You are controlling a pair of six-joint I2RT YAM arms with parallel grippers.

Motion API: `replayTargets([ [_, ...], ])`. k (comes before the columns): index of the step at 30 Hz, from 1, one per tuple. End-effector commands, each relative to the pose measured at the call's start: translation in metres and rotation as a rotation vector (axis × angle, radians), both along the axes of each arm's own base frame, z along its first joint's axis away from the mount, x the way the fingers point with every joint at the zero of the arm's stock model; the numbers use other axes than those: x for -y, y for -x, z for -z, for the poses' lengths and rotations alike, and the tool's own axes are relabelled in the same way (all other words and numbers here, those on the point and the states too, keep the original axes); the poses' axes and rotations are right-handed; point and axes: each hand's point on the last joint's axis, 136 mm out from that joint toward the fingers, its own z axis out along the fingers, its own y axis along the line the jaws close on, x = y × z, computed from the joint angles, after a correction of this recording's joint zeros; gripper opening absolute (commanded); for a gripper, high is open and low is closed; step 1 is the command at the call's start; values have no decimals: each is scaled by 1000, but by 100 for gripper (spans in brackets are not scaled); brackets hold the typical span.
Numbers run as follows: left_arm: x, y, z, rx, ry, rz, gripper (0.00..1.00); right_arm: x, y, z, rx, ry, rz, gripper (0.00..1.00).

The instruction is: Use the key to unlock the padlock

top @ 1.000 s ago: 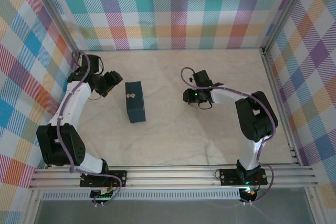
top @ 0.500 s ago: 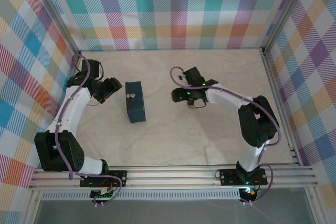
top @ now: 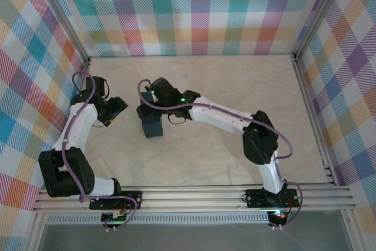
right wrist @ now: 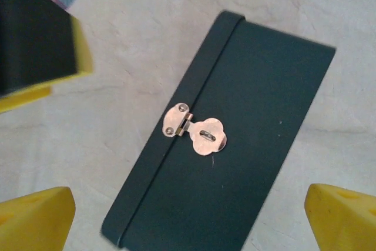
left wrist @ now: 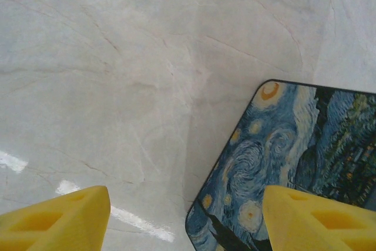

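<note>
We read no text or numbers anywhere. Box (left wrist: 294,163) face carries only a swirl painting; clasp (right wrist: 197,130) is unmarked.

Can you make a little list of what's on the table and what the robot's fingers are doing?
box: dark blue, on the table, swirly picture on one face
clasp: small, metal, on the box's plain side
left fingers: open, pointed toward the box's picture face
right fingers: open wide, over the clasp
</note>
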Motion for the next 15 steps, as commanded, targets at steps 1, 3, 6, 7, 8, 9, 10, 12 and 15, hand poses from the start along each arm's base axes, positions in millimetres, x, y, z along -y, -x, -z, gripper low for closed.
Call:
replayTargets([
  [1,-9,2,-6,32,-5,-42,69,5,-1,20,-16,97,67,100],
  [3,-11,2,-8,36,-4,-45,69,3,-4,22,-12,100,87,100],
  [6,-10,1,-8,42,7,-44,69,-1,-5,28,-10,116,102,100],
  [7,-10,0,-8,45,11,-45,69,-2,-5,29,-14,117,105,100],
  [8,-9,0,-7,46,16,-42,69,-4,-4,31,-18,118,105,100],
  [9,-9,-1,-7,46,17,-44,69,-4,-4,34,-22,120,109,100],
  [10,-9,-1,-7,48,20,-43,69,-5,-4,37,-28,122,113,100],
  [12,-8,-2,-6,49,24,-42,69,-5,-3,43,-44,127,123,100],
  [15,-7,-2,-7,51,28,-40,69,-4,-3,50,-60,133,137,100],
])
